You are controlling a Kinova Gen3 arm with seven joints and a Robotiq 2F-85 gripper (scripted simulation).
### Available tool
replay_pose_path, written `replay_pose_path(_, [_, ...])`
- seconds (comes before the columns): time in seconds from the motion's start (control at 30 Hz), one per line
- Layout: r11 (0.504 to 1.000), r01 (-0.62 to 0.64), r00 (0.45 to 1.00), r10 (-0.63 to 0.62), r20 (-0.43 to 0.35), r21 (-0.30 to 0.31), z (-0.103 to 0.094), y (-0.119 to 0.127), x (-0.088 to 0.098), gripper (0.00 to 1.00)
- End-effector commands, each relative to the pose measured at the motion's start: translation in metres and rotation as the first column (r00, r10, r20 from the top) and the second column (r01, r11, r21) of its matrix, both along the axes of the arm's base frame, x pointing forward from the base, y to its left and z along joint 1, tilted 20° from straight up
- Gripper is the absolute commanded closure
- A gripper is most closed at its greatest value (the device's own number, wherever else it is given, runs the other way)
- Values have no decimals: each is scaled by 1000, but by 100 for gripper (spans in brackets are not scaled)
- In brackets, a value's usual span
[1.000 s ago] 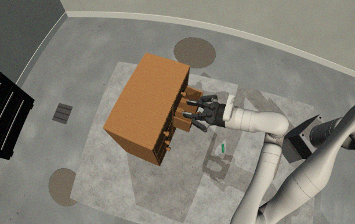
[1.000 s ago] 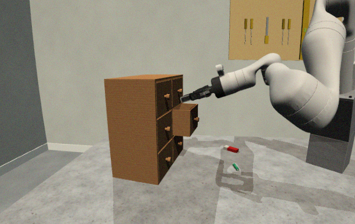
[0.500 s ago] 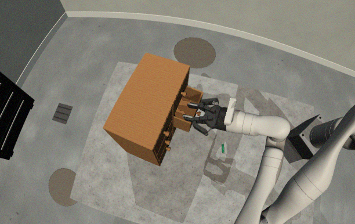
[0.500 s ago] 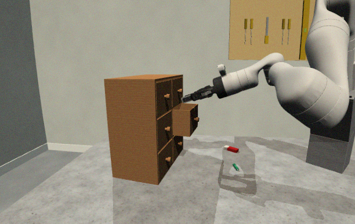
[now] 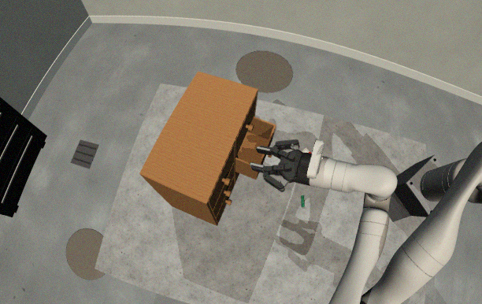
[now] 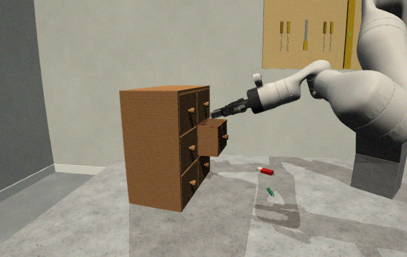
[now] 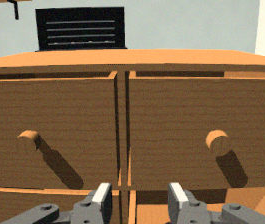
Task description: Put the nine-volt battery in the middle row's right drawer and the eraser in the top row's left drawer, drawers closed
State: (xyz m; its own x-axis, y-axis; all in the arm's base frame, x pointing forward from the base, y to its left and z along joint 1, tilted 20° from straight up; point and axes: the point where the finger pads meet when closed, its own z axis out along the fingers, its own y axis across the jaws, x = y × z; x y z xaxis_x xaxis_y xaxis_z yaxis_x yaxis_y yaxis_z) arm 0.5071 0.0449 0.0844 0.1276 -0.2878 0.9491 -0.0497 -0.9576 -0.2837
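Count one chest (image 5: 199,138) (image 6: 155,146) (image 7: 133,57) with six drawers, five pushed in. See the right middle drawer (image 5: 246,168) (image 6: 208,140) (image 7: 253,205) pulled partly out, contents partly hidden by the claw (image 5: 260,158) (image 6: 213,114) (image 7: 139,197). Cannot locate the nine-volt battery. Note the claw above that drawer, partly open, gripping nothing. Count one red-and-white block (image 5: 309,152) (image 6: 267,171), possibly the eraser, mostly hidden from above, and one green piece (image 5: 302,201) (image 6: 270,192), both on the surface (image 5: 223,252) (image 6: 221,200).
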Motion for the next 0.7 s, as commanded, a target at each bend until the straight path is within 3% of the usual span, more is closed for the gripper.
replay_pose_path(0.0, [1000,-7,1000,7,2,4,2,8,-2,58])
replay_pose_path(0.67, [1000,-7,1000,7,2,4,7,31,-16,58])
